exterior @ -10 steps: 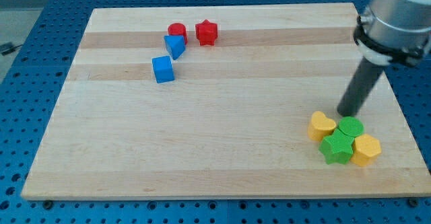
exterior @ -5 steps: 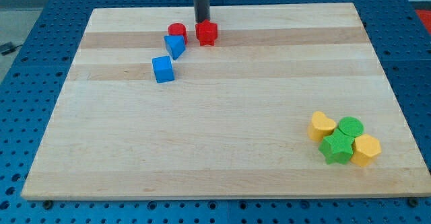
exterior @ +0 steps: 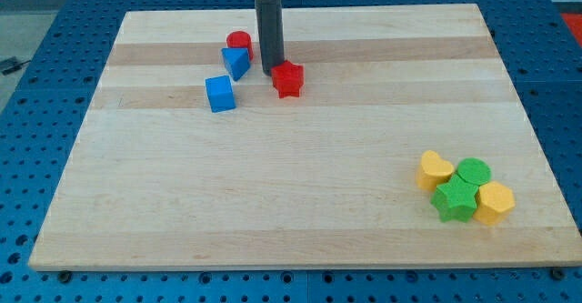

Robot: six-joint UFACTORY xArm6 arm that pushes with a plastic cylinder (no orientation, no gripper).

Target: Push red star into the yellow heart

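Blue perforated metal surrounds a pale wooden tabletop (exterior: 300, 212), on which all the blocks are laid out. No jaws are fitted to the arm; a straight dark rod is carried instead, so nothing is held. My tip (exterior: 271, 73) is set down on the wood just at the upper left of the red star (exterior: 288, 80), touching it or very nearly so; actual contact cannot be made out. The rod rises straight toward the view's top and meets the arm, which is cut off by the frame edge.

To the view's left of my tip a blue wedge-shaped block (exterior: 236, 63) is seen just beside the rod, and a red cylinder (exterior: 239, 41) is placed right above that wedge, touching it or nearly. A blue cube (exterior: 219, 94) is found lower and further left, near the wedge but apart from it.

Well apart from this group, toward the view's bottom right, four blocks are packed together. The yellow heart (exterior: 434, 170) is at the left of the cluster. A green cylinder (exterior: 473, 171) is pressed against its right side, a green star (exterior: 455, 200) is tucked below both, and a second yellow block (exterior: 495, 202) of rounded, unclear shape is at the right, touching the green star.
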